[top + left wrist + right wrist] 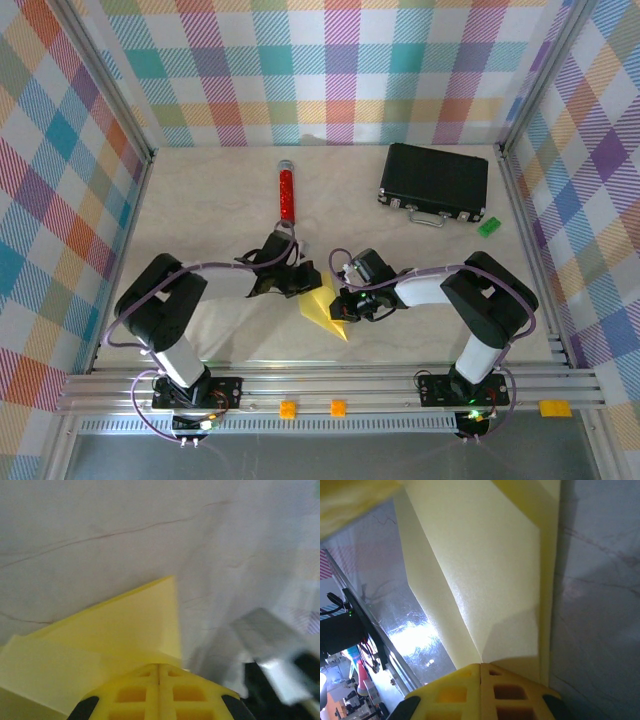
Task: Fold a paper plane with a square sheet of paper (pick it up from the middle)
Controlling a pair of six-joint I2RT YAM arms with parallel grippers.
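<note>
Item: square sheet of paper (325, 312), yellow, creased into layered folds with one pointed corner. We find it at the near middle of the table (200, 200), between the two grippers.

Left gripper (303, 288): we see its yellow fingers (135, 695) closed flush together, tips against the paper's folded edge.

Right gripper (345, 303): its fingers (510, 695) are likewise closed with no gap, tips meeting a crease.

We cannot tell whether either one pinches the paper.

Far side: red cylinder (286, 193); black case (435, 180); green block (488, 227), just beside the case.
</note>
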